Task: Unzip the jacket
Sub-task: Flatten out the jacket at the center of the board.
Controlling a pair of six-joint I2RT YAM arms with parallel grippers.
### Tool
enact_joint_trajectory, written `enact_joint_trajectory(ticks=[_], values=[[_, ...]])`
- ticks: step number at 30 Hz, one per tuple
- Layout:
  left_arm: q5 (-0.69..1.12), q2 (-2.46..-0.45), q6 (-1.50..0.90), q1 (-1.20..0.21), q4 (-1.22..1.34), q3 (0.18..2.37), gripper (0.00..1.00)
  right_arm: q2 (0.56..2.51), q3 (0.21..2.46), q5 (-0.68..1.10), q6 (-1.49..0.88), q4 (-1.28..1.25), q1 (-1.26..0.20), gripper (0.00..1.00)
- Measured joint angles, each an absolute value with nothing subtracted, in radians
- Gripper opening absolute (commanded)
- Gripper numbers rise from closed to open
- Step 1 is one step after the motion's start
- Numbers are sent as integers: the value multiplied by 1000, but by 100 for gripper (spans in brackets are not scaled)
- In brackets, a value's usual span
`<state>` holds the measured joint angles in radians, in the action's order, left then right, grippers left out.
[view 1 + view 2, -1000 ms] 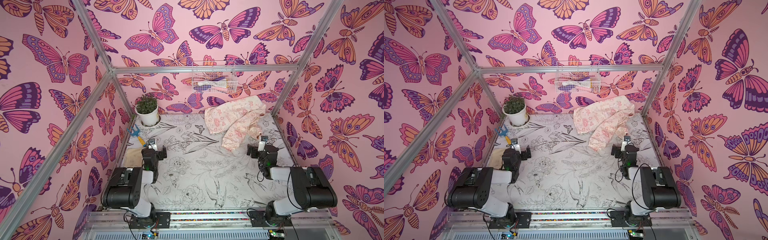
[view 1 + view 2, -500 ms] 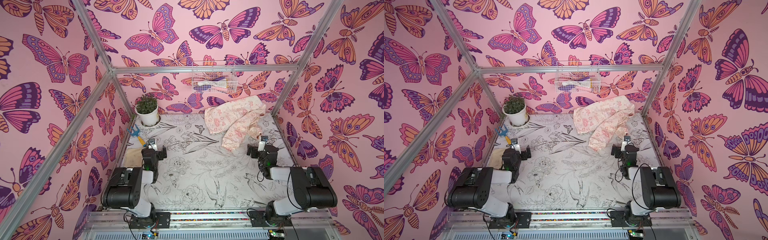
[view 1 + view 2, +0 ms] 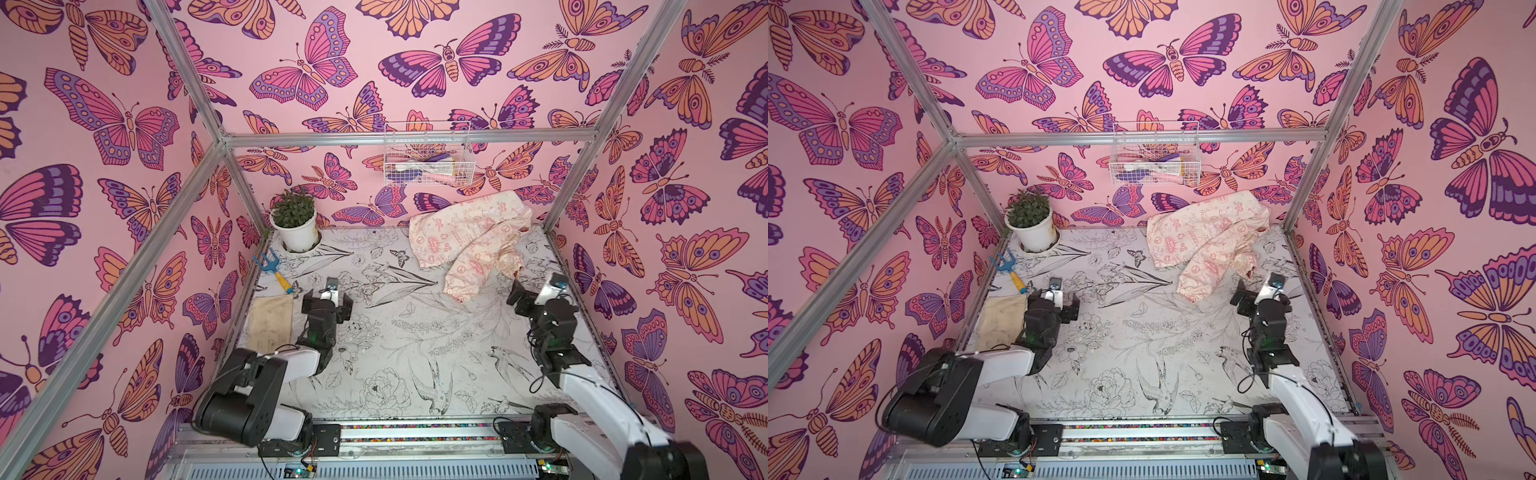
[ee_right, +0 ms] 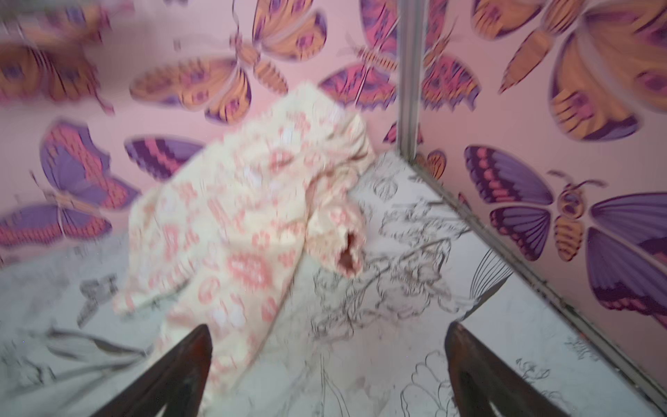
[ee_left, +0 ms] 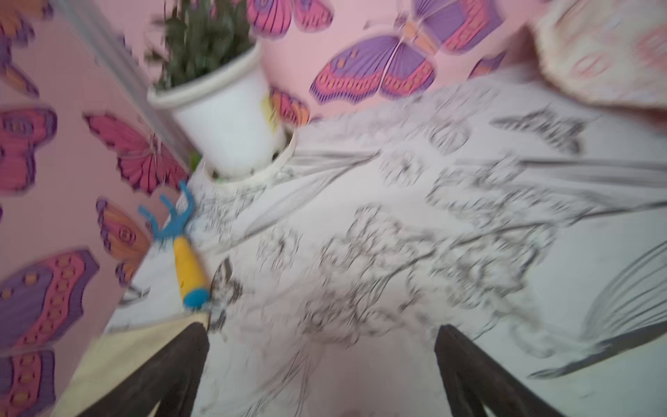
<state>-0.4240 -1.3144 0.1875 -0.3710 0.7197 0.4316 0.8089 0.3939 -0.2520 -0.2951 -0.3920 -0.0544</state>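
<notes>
Floral-printed table (image 3: 415, 332) carries the crumpled jacket (image 3: 465, 237) at ten o'clock from the nearer right claw (image 3: 534, 287), gaping empty like the left claw (image 3: 328, 297).

Open middle, cluttered edges

The bare surface (image 3: 415, 332) between my left hand (image 5: 321, 328) and right hand (image 4: 328, 326) is free. The jacket (image 3: 465, 237) heaps in the far right corner just ahead of my right hand; potted plant (image 3: 297, 224), rake (image 3: 272, 270) and flat cream cloth (image 3: 270, 324) line the left wall, beside my left hand.
</notes>
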Motion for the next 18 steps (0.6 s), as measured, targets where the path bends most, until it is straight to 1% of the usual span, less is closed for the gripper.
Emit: enact_joint_trajectory(ticks=[1,3,5,7,10,13,14,16,18], values=[[-437,-1234,189,-414,659,478,100,762,420,-247,-323,-355,-43,100],[-435,-1089,172,-450,558,541,100,744,491,-216,-368,-247,-34,100],[-411,-952,142,-459,466,579,100,806,588,-166,-398,-116,-32,100],[-378,-886,106,-463,389,604,100,908,694,-105,-431,2,-26,99],[-321,-904,67,-482,254,670,100,1112,839,39,-499,118,7,98],[-270,-984,61,-529,122,741,100,1362,989,200,-559,202,41,92],[-260,-999,62,-548,93,751,100,1437,1034,243,-576,224,46,91],[-241,-1004,78,-596,36,755,100,1592,1126,318,-604,267,48,90],[-230,-991,104,-638,-7,755,100,1694,1182,361,-626,292,47,90]])
